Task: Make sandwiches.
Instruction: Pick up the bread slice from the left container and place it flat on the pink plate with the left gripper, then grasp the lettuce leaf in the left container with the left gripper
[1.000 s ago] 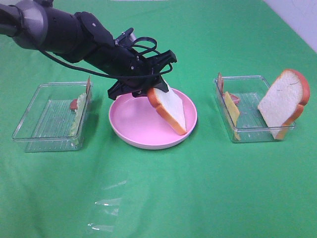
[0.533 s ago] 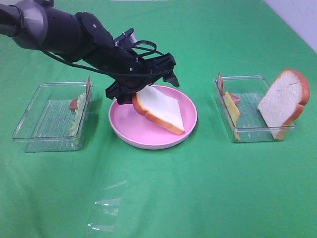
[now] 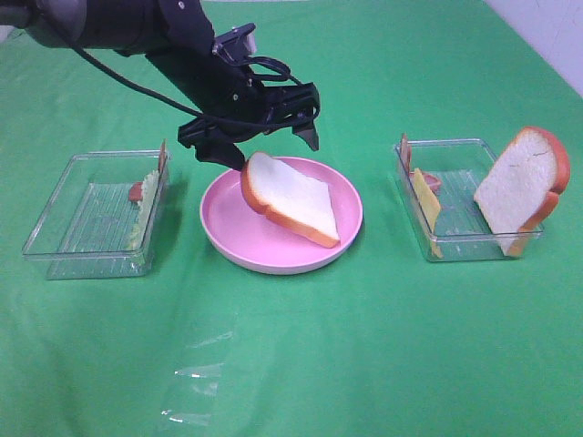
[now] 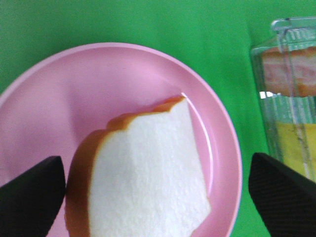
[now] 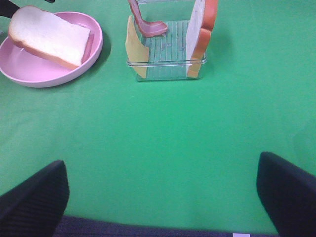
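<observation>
White crumb and orange-brown crust sit directly beneath the left jaws, which stand wide apart with nothing between them. That bread slice (image 4: 148,173) lies on the pink plate (image 3: 273,259), just below the jaws and apparently clear of them, with its rounded end closest to them. It does not look flat. One end seems propped on the plate's rim, so I judge that fillings laid on it could slide toward the low side. The jaws hang so close above the crust that a sideways move before lifting could clip the slice and shove it off the plate. Out to one side of these jaws, a clear tray (image 3: 91,246) holds pale lettuce (image 3: 139,223) against its wall. The right jaws, also apart and empty, hover over bare green worktop (image 5: 163,148). Well ahead of them another clear tray (image 5: 165,61) keeps a second slice (image 5: 200,34), yellow cheese (image 5: 134,49) and reddish bacon (image 5: 147,24) on edge. These are thin pieces that may slip from a pinch.
</observation>
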Robot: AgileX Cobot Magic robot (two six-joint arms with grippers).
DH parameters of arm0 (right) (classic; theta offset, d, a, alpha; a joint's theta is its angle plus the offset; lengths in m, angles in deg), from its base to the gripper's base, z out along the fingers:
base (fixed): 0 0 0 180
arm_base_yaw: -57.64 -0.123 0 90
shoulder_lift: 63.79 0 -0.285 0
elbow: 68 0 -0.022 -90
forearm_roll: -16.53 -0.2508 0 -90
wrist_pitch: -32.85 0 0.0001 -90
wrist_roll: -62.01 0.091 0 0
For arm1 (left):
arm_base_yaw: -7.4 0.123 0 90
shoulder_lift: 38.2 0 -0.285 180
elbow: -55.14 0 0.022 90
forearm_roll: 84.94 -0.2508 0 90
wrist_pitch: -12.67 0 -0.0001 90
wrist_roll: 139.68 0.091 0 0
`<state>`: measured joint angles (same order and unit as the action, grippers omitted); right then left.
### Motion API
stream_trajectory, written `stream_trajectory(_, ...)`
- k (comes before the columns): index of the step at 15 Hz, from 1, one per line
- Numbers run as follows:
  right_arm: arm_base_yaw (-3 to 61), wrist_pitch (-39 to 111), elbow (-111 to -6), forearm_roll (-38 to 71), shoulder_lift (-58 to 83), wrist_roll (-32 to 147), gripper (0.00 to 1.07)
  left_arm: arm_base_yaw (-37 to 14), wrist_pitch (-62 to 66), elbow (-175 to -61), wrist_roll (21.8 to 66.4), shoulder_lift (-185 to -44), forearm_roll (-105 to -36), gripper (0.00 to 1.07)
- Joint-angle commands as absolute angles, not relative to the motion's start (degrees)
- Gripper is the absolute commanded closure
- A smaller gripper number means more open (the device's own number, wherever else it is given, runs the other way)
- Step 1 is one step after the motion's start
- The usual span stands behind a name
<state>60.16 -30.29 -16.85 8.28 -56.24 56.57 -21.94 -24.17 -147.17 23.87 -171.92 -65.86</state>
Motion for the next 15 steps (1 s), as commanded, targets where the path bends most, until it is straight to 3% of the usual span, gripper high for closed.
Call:
stream_trajectory(1, 60.1, -30.0, -16.7, 8.0, -58.1, 56.5, 0.09, -22.1, -29.3, -150.5, 19.0, -171.7, -74.9, 0.13)
stream_trajectory(6, 60.1, -30.0, -16.7, 8.0, -58.1, 56.5, 0.09, -22.1, -43.7, -161.7, 19.9, -171.7, -83.8, 0.13)
stream_trajectory(10, 60.1, -30.0, -16.7, 8.0, -58.1, 56.5, 0.09, -22.1, -55.3, -169.7, 25.6, -171.4, -88.8, 0.13)
stream_trajectory(11, 60.1, -30.0, -16.7, 8.0, -58.1, 56.5, 0.09, -22.1, -62.4, -174.0, 29.4, -171.5, -90.0, 0.13)
stream_trajectory(15, 60.1, -30.0, -16.7, 8.0, -58.1, 56.5, 0.09, -22.1, -63.0, -174.5, 29.9, -167.6, -90.9, 0.13)
